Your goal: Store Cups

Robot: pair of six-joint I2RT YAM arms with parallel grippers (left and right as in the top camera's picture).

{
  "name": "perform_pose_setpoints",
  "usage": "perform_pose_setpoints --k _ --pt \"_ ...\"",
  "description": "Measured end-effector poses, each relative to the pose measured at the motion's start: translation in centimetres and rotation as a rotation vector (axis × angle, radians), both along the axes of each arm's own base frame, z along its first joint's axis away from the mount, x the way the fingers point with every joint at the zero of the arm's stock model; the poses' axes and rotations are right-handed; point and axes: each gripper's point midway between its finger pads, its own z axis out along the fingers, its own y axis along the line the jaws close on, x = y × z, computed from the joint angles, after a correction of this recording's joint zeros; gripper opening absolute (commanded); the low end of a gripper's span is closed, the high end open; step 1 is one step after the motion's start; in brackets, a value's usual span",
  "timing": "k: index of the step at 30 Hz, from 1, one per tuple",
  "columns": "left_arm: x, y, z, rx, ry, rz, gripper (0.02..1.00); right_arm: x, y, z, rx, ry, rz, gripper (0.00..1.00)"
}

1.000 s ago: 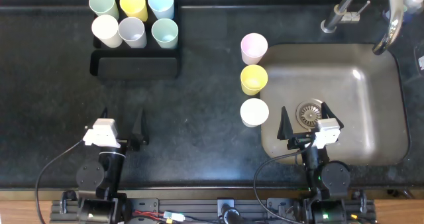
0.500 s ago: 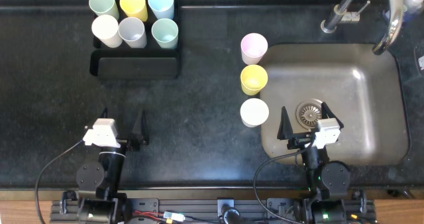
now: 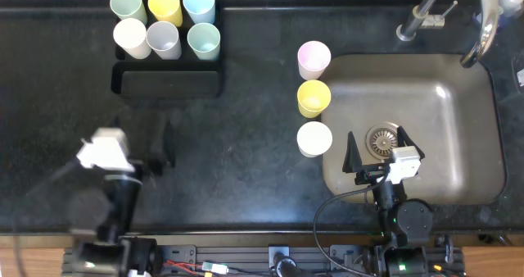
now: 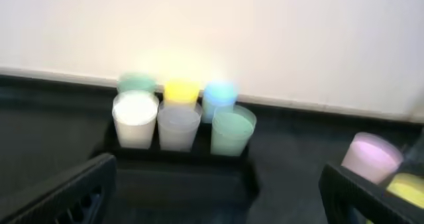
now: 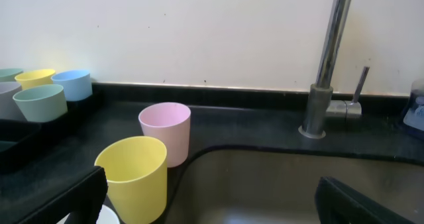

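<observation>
Three loose cups stand in a row at the sink's left rim: pink (image 3: 313,57), yellow (image 3: 313,97) and white (image 3: 314,138). A black rack (image 3: 168,84) at the back left holds several cups in its rear rows, and its front row is bare. My left gripper (image 3: 141,142) is open in front of the rack, which faces it in the left wrist view (image 4: 185,184). My right gripper (image 3: 378,143) is open over the sink's near left corner, beside the white cup. The pink cup (image 5: 165,131) and yellow cup (image 5: 132,174) stand ahead of it.
The steel sink (image 3: 458,72) takes up the right side, with its faucet (image 3: 422,11) at the back. Dark counter stretches between the rack and the loose cups. A pale wall rises behind the counter.
My left arm has risen and shifted left and a little up the picture, and it shows blurred now. The right arm and all cups have stayed in place.
</observation>
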Motion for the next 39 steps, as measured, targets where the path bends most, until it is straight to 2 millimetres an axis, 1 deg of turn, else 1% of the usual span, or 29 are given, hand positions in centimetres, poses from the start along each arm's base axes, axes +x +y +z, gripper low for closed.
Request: perform_pose_setpoints --k 2,4,5,7,9,11,12,14,16,18,21,23,25,27,29,32,35,39 --pt "1.4 -0.6 4.4 -0.002 0.032 -0.031 1.000 0.0 0.0 0.0 0.000 0.000 0.000 0.998" --pt "3.2 -1.6 8.0 -0.002 0.102 -0.070 1.000 0.0 0.0 0.0 -0.001 -0.001 -0.001 0.996" --pt "4.1 -2.3 9.3 -0.001 0.143 -0.093 1.000 0.0 0.0 0.0 0.000 0.000 0.000 0.998" --pt "6.0 -3.9 11.5 0.005 0.234 -0.143 1.000 0.0 0.0 0.0 0.000 -0.001 -0.001 0.996" --pt "8.3 -6.0 13.0 0.011 0.311 -0.193 1.000 0.0 0.0 0.0 0.000 0.000 -0.001 0.996" --pt "10.6 -8.1 13.4 0.003 0.387 -0.225 0.998 0.0 0.0 0.0 0.000 -0.001 -0.001 0.998" --pt "11.7 -9.3 13.1 -0.003 0.428 -0.237 1.000 0.0 0.0 0.0 0.000 0.000 -0.001 0.998" --pt "13.8 -12.0 12.2 -0.007 0.504 -0.253 1.000 0.0 0.0 0.0 0.000 -0.001 -0.001 0.998" --pt "15.4 -15.5 10.4 -0.009 0.587 -0.267 1.000 0.0 0.0 0.0 0.000 -0.001 -0.001 0.998" --pt "16.3 -18.9 8.1 -0.006 0.670 -0.276 1.000 0.0 0.0 0.0 0.000 0.000 -0.001 0.998" --pt "16.3 -23.9 3.7 0.005 0.807 -0.284 1.000 0.0 0.0 0.0 -0.001 0.000 -0.001 0.998" --pt "15.6 -26.4 0.6 0.018 0.905 -0.276 1.000 0.0 0.0 0.0 0.000 0.000 -0.001 0.996" --pt "14.6 -28.2 -2.5 0.028 1.000 -0.254 1.000 0.0 0.0 0.0 0.000 0.000 -0.001 0.998" --pt "13.9 -29.6 -4.9 0.034 1.064 -0.239 1.000 0.0 0.0 0.0 0.000 0.000 -0.001 0.996" --pt "13.7 -30.5 -6.8 0.036 1.104 -0.223 1.000 0.0 0.0 0.0 0.000 0.000 -0.001 0.998" --pt "14.0 -30.8 -9.2 0.031 1.145 -0.174 1.000 0.0 0.0 0.0 0.000 0.000 -0.001 0.996" --pt "15.0 -30.5 -10.7 0.026 1.146 -0.115 0.998 0.0 0.0 0.0 0.000 0.000 -0.001 0.993" --pt "16.3 -30.2 -11.5 0.011 1.125 -0.076 0.993 0.0 0.0 0.0 0.000 0.000 -0.002 0.996"
